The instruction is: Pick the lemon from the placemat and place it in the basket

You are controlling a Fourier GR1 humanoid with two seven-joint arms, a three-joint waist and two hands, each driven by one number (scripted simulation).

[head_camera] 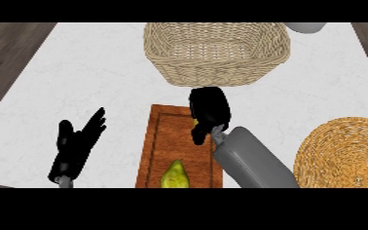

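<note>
- White marbled desk [93, 68] fills the view, with dark wooden floor at the upper corners; nearest to the robot, a wooden board [161, 141] lies on the desk with a yellow-green fruit [174, 175] at its near end.
- At the near left, the left hand [75, 143] rests on the desk with its fingers straight and released, pointing away from the robot; it holds nothing.
- At the right edge lies a round woven placemat [338, 153], well apart from the board.
- The right forearm comes in from the lower right and leans to the left, so the right hand [208, 109] stands over the far end of the board, just before the basket.
- Its fingers are clenched around the lemon [194, 123], of which only a small yellow spot shows under the hand.
- Risk: the lemon is mostly hidden, so I cannot judge how well it sits in the fingers; it may slip out before the basket.
- Risk: the near rim of the basket [215, 75] is just beyond the hand, so too low a path could knock against the rim and push the basket away.
- Risk: too early a release would let the lemon fall on the board or desk and roll.
- Beyond the basket, a grey object [307, 27] shows at the far right.
</note>
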